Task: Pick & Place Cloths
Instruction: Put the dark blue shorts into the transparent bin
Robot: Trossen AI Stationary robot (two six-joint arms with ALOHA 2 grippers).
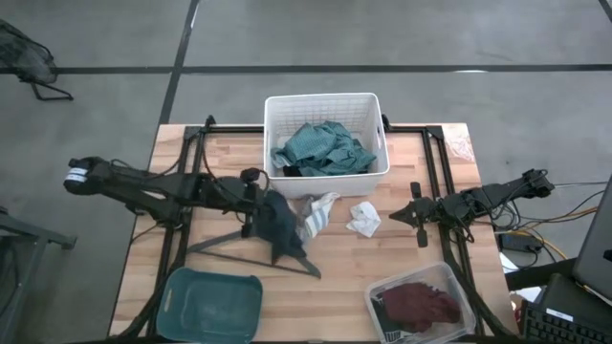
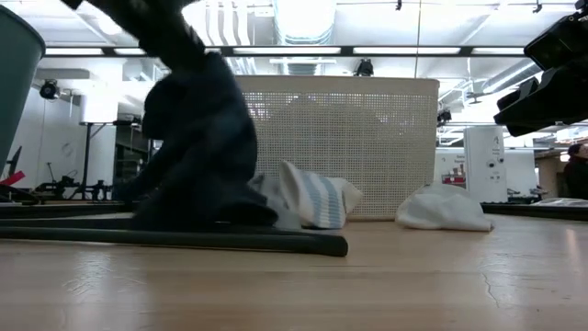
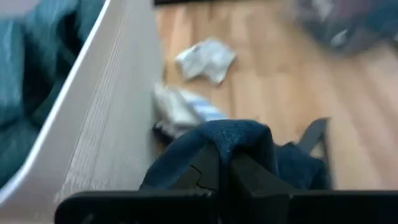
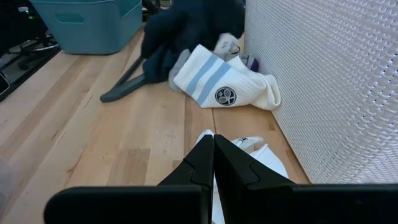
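Observation:
A navy cloth (image 1: 279, 227) hangs from my left gripper (image 1: 256, 205), which is shut on it just in front of the white basket (image 1: 325, 105). A teal-green cloth (image 1: 323, 148) lies inside the basket. A white sock with blue stripes (image 1: 317, 216) lies against the basket's near wall, partly under the navy cloth. A small white cloth (image 1: 363, 220) lies on the table to its right. My right gripper (image 1: 418, 218) is shut with nothing in it, a little to the right of that white cloth. My left gripper pinches a raised fold of the navy cloth (image 3: 239, 138) between its two fingers; how many layers, I cannot tell. The fingers come from the table's left, slanting down. The cloth hangs slack below them, its lower end (image 2: 197, 216) on the table and on the hanger.
A dark grey clothes hanger (image 1: 251, 250) lies flat under the navy cloth. A teal bin (image 1: 210, 306) stands at the near left. A clear tub holding a maroon cloth (image 1: 421, 304) stands at the near right. Bare wood lies between them.

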